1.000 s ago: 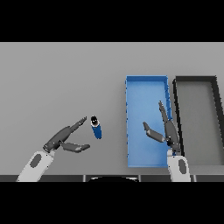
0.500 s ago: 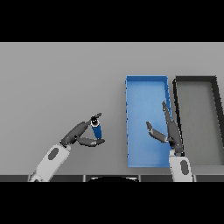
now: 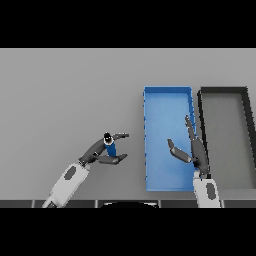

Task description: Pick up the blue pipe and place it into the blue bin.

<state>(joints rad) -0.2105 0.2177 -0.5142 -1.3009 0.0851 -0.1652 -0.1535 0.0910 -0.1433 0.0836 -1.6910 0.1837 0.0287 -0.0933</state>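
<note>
Left hand (image 3: 102, 151) covering lower part of blue pipe (image 3: 110, 148); contact between fingers and pipe too small to tell. Right hand (image 3: 194, 151) overlapping right wall of blue bin (image 3: 148, 145). Both forearms running off lower edge.

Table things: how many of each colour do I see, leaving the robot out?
Blue: 2, a short blue pipe and a rectangular blue bin
Black: 1, a rectangular black bin with a grey floor
Total: 3

Blue pipe (image 3: 110, 149), blue bin (image 3: 167, 98) (black bin (image 3: 224, 91) beside).
</note>
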